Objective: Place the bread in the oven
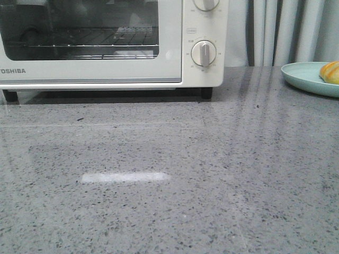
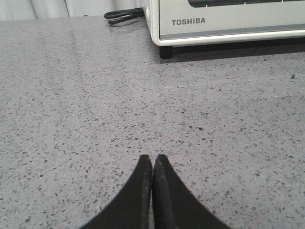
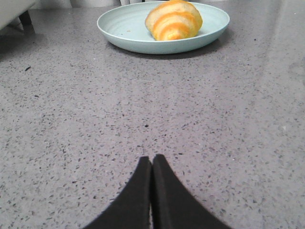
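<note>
Grey speckled counter [image 1: 175,180] fills the workspace, with pale curtains [image 1: 286,32] hanging behind it. At the back left stands the oven [image 1: 106,47], cream-white, resting on dark feet. Its glass door is shut; a wire rack [image 1: 79,39] is visible through the window. Two round dials [image 1: 204,53] sit on the panel to the right of the door. A black cord [image 2: 124,14] lies on the counter beside the oven's far left corner.

At the back right, well apart from the oven, sits a teal plate [image 1: 302,76], cut off by the edge of the front view. The bread [image 3: 174,20] lies on the plate, orange with cream stripes, resting toward the plate's middle.

My left gripper [image 2: 152,164] is over bare counter, facing the oven's front lower corner. Its two black fingers are pressed together at the tips and hold nothing.

My right gripper [image 3: 151,164] is over bare counter, facing the plate and bread, well apart from both. Its fingers are likewise closed tip to tip and hold nothing.

Neither arm appears in the front view.
</note>
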### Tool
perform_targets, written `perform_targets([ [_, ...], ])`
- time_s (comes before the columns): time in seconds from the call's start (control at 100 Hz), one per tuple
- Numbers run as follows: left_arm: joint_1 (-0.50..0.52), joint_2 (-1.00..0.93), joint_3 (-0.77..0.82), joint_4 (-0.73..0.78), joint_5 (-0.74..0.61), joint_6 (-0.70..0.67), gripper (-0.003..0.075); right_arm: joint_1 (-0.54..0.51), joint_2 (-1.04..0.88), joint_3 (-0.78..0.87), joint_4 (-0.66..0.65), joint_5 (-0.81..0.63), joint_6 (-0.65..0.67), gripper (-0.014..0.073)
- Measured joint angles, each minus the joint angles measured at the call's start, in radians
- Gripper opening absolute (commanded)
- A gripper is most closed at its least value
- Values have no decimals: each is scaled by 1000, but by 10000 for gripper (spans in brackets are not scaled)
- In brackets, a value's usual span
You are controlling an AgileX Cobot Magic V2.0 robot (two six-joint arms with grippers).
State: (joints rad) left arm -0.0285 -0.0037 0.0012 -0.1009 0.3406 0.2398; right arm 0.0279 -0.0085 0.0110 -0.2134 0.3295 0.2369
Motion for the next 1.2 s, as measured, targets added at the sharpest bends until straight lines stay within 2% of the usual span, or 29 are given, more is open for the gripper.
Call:
perform_targets([
  [0.98,0,0,0,0,0,0,-21,0,0,0,-7,0,0,-69],
  [1.08,0,0,0,0,0,0,-21,-2,0,0,-21,-30,-2,-69],
  [1.2,0,0,0,0,0,0,-21,-2,0,0,-11,-155,-2,-69],
])
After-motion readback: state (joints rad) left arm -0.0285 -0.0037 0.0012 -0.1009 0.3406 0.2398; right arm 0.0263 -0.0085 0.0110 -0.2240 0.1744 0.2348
